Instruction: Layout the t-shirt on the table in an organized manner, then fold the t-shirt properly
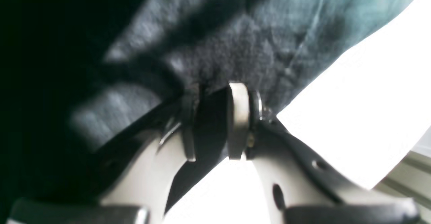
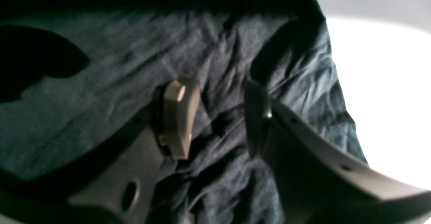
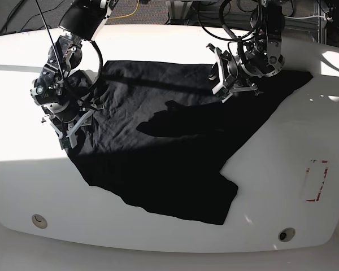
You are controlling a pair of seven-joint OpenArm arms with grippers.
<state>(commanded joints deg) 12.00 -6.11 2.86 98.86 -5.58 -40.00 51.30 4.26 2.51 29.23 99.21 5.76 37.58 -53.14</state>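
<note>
On the glossy white table (image 3: 175, 248) your limp black cotton t-shirt (image 3: 158, 147) will sag: left gripper (image 1: 215, 123) pinches its edge, right gripper (image 2: 215, 119) gapes above wrinkles; grab hems.

The left claw (image 1: 215, 123) pinches a fold of the t-shirt (image 1: 235, 42) above the table (image 1: 363, 109).
</note>
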